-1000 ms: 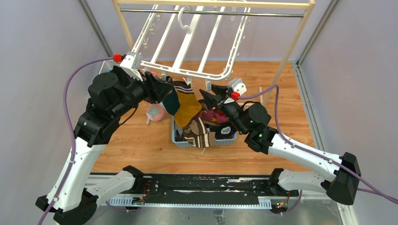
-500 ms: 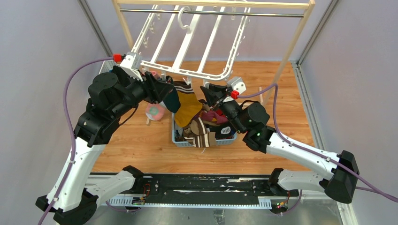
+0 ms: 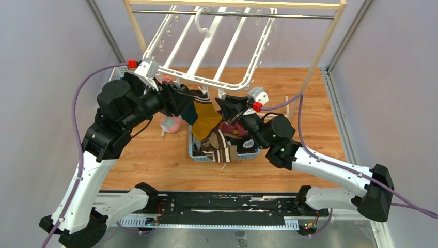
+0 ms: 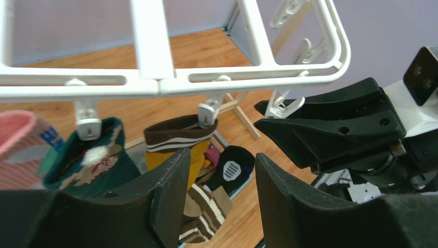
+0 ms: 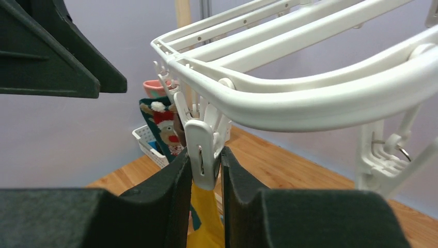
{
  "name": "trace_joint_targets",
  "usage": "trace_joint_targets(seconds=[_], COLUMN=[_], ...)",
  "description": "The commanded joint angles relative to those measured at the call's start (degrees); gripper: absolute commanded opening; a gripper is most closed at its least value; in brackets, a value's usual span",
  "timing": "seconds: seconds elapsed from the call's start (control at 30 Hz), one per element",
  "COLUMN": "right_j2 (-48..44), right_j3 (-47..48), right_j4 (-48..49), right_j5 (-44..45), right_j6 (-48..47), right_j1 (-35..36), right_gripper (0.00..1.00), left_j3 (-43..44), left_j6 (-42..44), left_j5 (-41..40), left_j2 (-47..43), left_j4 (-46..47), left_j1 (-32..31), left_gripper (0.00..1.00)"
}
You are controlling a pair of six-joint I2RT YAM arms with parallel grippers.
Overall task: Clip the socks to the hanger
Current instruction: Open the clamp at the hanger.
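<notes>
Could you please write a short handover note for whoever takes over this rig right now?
Left gripper: open, empty, below the near rail of the hanger.
Right gripper: shut on a free clip on that rail.
Done: green sock and mustard sock hang clipped; pink sock hangs beside them.
Left: heap of socks in the basket; neither gripper holds one, so probably turn the hanger next.

The hanger [image 4: 155, 88] and its clip [image 5: 202, 150] are showing plain white. The mustard sock [image 4: 175, 137] is wearing a brown cuff with cream stripes; the dark green sock [image 4: 98, 165] is showing red-and-white figures; the pink sock [image 4: 18, 150] is showing blue marks.
</notes>
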Motion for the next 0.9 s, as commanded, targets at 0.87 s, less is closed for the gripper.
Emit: trace_joint_targets(seconds=[0.87], right_j2=[8.72], right_j3=[11.65], right_j4=[-2.18], right_j5=[-2.13], right_j6=[10.10], right_j1=[6.76], right_gripper=[0.00], left_j3=[3.35], left_j6=[-1.27], left_j5=[15.06], left_j2=[5.65], left_j4=[7.00], left_j1=[0.35], left_gripper=[0.70])
